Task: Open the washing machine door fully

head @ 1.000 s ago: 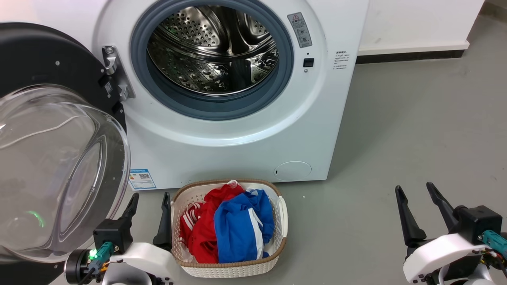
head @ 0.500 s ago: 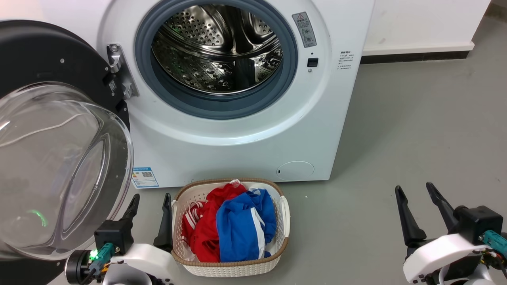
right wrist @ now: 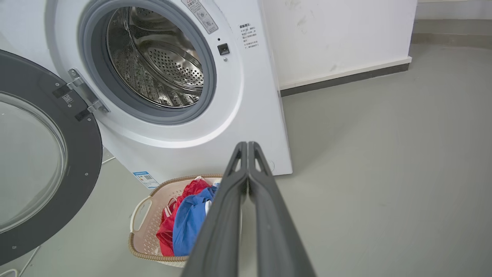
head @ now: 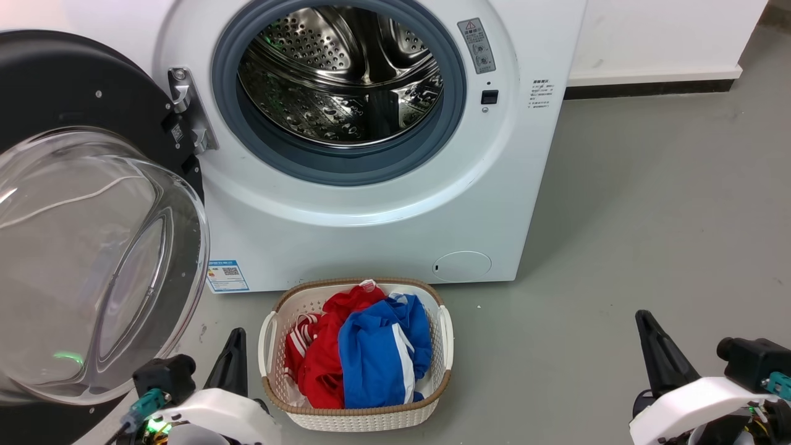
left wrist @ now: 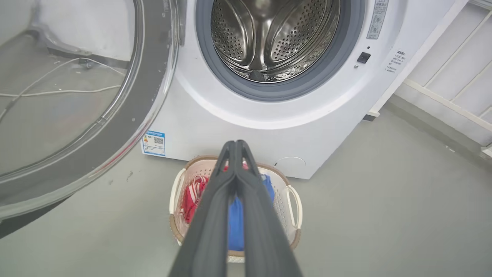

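One washing machine door [head: 93,247] open, one basket [head: 358,424]; left pincer [left wrist: 235,144], right pincer [right wrist: 246,144] closed.

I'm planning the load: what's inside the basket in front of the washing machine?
A red garment with white stripes and a blue garment with a white stripe fill the basket. Whatever lies beneath them, and the basket's bottom, is covered.

Washing machine door [head: 93,235], glossy black, glass-bowled, swung wide open

The washing machine [head: 371,241] stands by the wall [head: 649,31]. Its door [head: 93,247] hangs open on the left. A basket [head: 352,425] sits on the floor [head: 618,216] in front of it, with clothes [head: 371,358] inside.
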